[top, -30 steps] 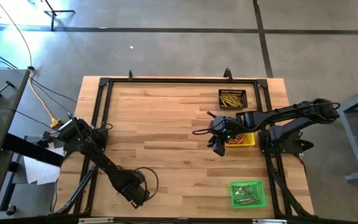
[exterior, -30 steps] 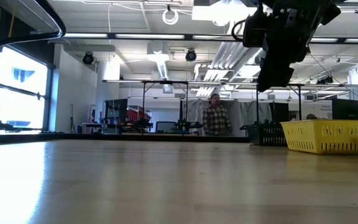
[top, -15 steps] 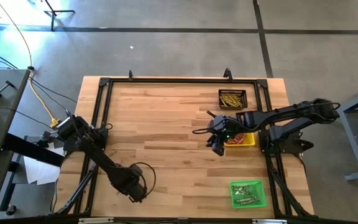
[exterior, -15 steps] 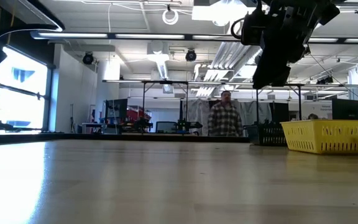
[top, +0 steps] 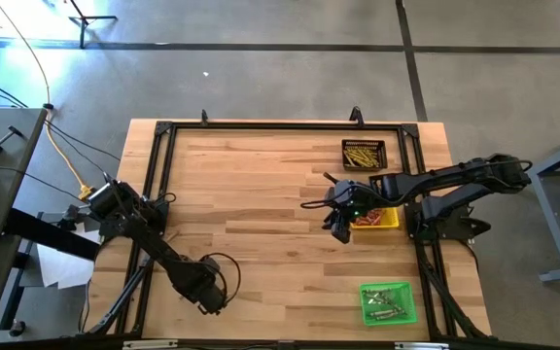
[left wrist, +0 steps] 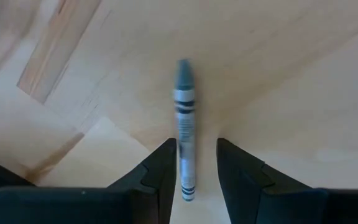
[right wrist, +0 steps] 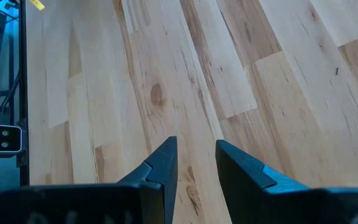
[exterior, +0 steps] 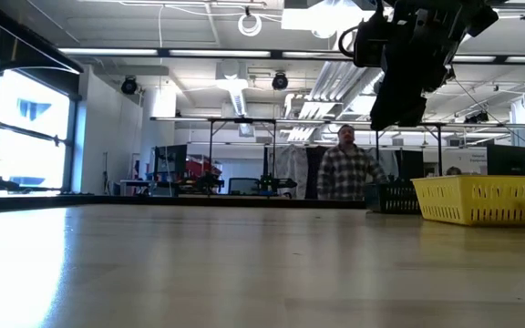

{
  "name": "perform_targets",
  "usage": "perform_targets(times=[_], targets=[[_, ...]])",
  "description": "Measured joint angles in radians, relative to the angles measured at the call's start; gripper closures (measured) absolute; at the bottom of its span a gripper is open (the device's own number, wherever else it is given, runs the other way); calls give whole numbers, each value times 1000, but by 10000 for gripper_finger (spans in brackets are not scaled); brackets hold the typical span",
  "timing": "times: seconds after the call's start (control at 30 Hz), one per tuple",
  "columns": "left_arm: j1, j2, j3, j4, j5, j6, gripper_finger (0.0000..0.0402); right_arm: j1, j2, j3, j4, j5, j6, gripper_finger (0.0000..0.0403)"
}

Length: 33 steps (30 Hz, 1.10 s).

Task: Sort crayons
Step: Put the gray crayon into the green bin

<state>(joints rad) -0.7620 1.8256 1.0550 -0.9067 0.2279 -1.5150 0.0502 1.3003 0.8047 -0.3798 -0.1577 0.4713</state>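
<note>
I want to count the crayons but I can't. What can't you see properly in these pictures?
- Crayons in the green tray, black tray and yellow tray: too small to count from the high view.
- Yellow tray's contents: its wall hides them in the low view; the right gripper partly covers the tray from above.
- Crayon between the left gripper's fingers: blurred, label unreadable.
</note>
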Motion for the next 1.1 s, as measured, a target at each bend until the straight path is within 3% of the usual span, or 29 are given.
perform_targets(times=[0.43,0.77,0.97,1.1], targets=[[1,29,3,52,9,10,302,0,0,0,0,0,0,308],[25,32,1,60,30,16,395,0,0,0,0,0,12,308],[61,12,-2,55,46,36,391,0,0,0,1,0,26,308],[100,-25,-4,55,-3,63,399,0,0,0,6,0,26,308]])
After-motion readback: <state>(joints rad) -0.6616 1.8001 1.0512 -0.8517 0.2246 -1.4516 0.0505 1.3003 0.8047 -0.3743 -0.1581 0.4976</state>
